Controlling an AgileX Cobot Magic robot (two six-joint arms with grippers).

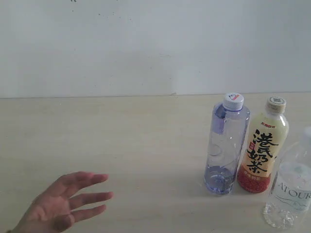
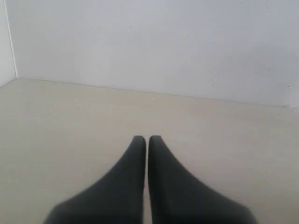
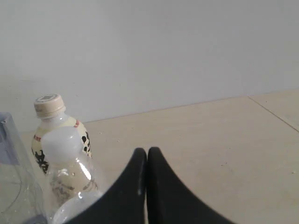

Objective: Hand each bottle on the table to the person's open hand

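Note:
Three bottles stand upright at the right of the table (image 1: 121, 136). The tall bluish-purple bottle (image 1: 226, 145) with a white cap is leftmost, the cream milk-tea bottle (image 1: 262, 145) is beside it, and the clear ATOUR water bottle (image 1: 290, 187) is nearest, cut by the right edge. The person's open hand (image 1: 63, 201) lies palm up at the lower left. Neither gripper shows in the exterior view. My left gripper (image 2: 147, 140) is shut over bare tabletop. My right gripper (image 3: 147, 151) is shut and empty; the clear water bottle (image 3: 70, 177), the milk-tea bottle (image 3: 53, 126) and a bit of the bluish bottle (image 3: 9, 154) stand beside it.
A plain white wall (image 1: 155, 43) rises behind the table's far edge. Bare tabletop (image 1: 146, 160) lies between the hand and the bottles. A table corner seam (image 3: 275, 112) shows in the right wrist view.

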